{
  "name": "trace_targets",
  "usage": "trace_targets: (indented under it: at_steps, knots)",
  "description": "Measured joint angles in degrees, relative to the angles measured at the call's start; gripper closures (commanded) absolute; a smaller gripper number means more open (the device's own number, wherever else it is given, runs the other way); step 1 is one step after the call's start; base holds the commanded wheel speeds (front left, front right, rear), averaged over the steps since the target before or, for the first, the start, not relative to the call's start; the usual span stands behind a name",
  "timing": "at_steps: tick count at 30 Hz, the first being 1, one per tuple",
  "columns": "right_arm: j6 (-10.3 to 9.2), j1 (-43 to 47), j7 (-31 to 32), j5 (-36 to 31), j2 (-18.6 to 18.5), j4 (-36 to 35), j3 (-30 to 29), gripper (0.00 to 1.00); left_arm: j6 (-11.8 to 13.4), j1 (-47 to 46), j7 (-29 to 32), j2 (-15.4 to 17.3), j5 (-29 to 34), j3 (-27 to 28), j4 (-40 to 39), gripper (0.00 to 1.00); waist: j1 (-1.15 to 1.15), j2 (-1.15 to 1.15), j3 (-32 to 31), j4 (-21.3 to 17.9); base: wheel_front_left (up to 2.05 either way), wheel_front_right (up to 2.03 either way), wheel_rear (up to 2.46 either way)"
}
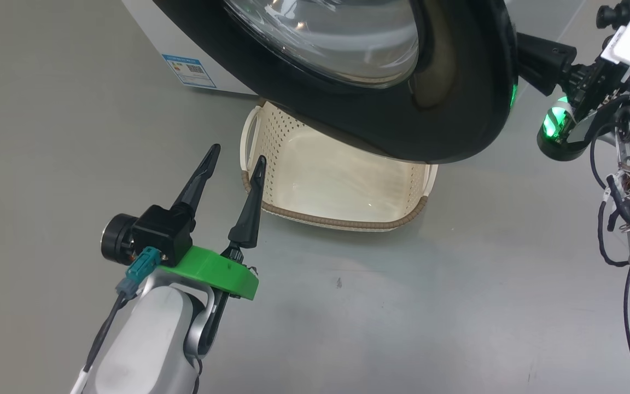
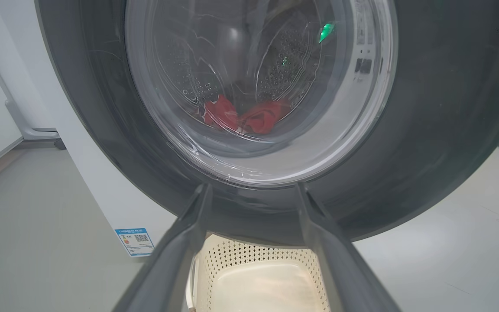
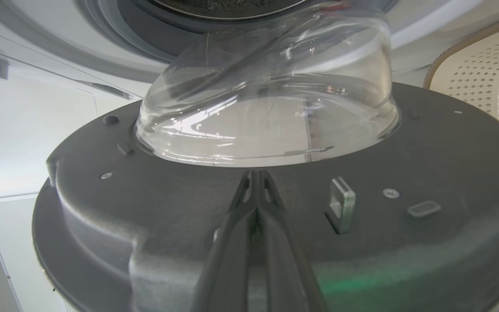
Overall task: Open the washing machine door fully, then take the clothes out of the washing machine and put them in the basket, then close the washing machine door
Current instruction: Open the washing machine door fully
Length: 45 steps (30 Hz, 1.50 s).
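Both fingers of the left gripper (image 1: 238,153) stand spread and empty, just beside the basket (image 1: 342,221) on the floor. The right gripper (image 3: 256,173) is clenched with nothing in it, its tips at the inner face of the partly open washing machine door (image 1: 457,109). The clothes (image 2: 249,117) lie in the drum.

The one sign in sight is a small blue-edged label (image 1: 189,70) stuck low on the white side of the washer (image 1: 153,33), just above the floor. It carries a QR code (image 1: 196,68) at its upper right, a small red-and-yellow mark at its upper left and a few lines of fine print beneath, all too small to read. No word, brand or number can be made out on it in either the head view or the left wrist view.
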Motion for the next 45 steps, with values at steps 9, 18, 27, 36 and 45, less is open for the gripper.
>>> trace_targets:
  at_steps: [9, 18, 27, 36, 45]
  knots:
    - [0.98, 4.41, 0.57, 0.45, 1.08, -0.12, 0.48, 1.00, -0.05, 0.97, 0.00, 0.01, -0.01, -0.27, 1.25, 0.00, 0.00, 0.00, -2.55, -0.28, 0.00, 0.00, 0.00]
    - [0.96, 6.10, 0.00, 0.47, 1.87, -0.63, 0.10, 1.00, -0.05, 2.04, 0.00, 0.02, -0.01, -0.24, 1.52, 0.00, 0.00, 0.00, -4.14, -0.28, 0.00, 0.00, 0.00]
    - [1.91, 7.08, -2.93, 1.01, 2.93, -1.51, -2.21, 1.00, -0.54, 2.07, 0.00, 0.03, 0.00, -0.08, 1.58, 0.00, 0.00, 0.00, -4.60, -0.71, 0.00, 0.00, 0.00]
    - [2.56, 8.45, -4.85, 2.35, 3.64, -2.10, -4.61, 1.00, -0.75, 2.32, 0.00, 0.03, 0.31, 0.67, 1.96, 0.00, 0.00, 0.00, -4.99, -1.66, 0.00, 0.00, 0.00]
    - [4.10, 10.84, -6.89, 3.20, 4.12, -2.71, -6.78, 1.00, -0.76, 2.88, 0.00, 0.07, 1.07, 1.67, 2.59, 0.00, 0.00, 0.00, -6.18, -3.05, 0.00, 0.00, 0.00]
